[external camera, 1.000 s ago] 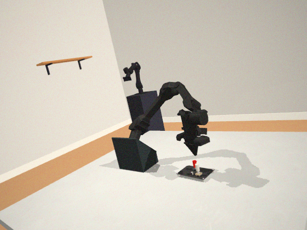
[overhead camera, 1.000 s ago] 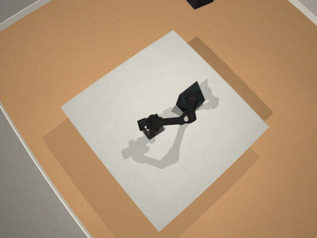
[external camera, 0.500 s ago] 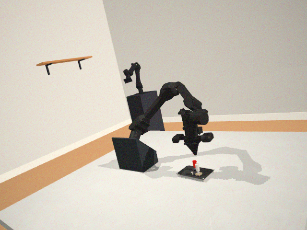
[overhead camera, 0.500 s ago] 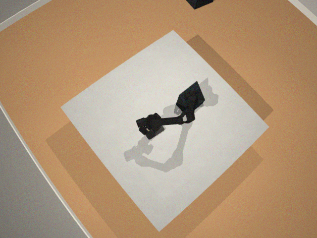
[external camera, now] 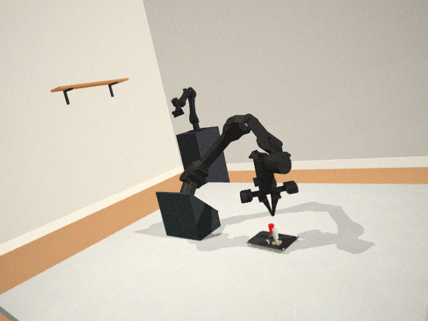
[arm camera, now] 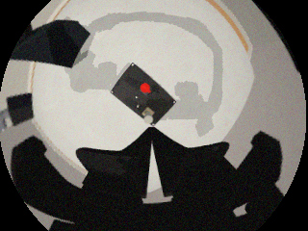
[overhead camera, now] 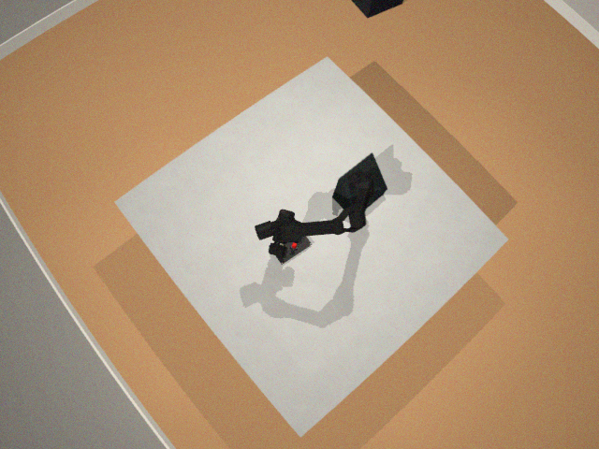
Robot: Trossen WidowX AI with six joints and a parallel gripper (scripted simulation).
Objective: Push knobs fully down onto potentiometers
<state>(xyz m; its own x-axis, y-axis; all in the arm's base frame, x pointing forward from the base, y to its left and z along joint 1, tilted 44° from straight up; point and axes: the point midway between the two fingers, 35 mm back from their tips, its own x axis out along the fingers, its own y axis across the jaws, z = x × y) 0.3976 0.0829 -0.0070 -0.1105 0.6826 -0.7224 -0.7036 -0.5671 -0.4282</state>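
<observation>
The black circuit board [overhead camera: 302, 244] [external camera: 259, 241] [arm camera: 125, 77] stands low on the table. A red knob [overhead camera: 293, 245] [external camera: 271, 227] [arm camera: 145, 88] stands upright over it. A white knob [external camera: 275, 233] [arm camera: 148, 118] stands upright above a tan potentiometer [external camera: 277, 243] [arm camera: 148, 110] near one edge of the board. How far each knob sits down its shaft is too small to tell. My gripper [external camera: 273, 215] [arm camera: 150, 130] is shut and empty, pointing down, a little above both knobs and touching neither. In the top view the arm hides the fingertips and part of the board.
The arm's dark base block [overhead camera: 360, 181] [external camera: 188, 217] [arm camera: 58, 43] stands on the white table [overhead camera: 217, 183] [external camera: 138, 276]. Behind, in the exterior view, a second arm [external camera: 192, 107] stands on a dark pedestal [external camera: 207, 148], and a wooden shelf [external camera: 91, 84] hangs on the wall.
</observation>
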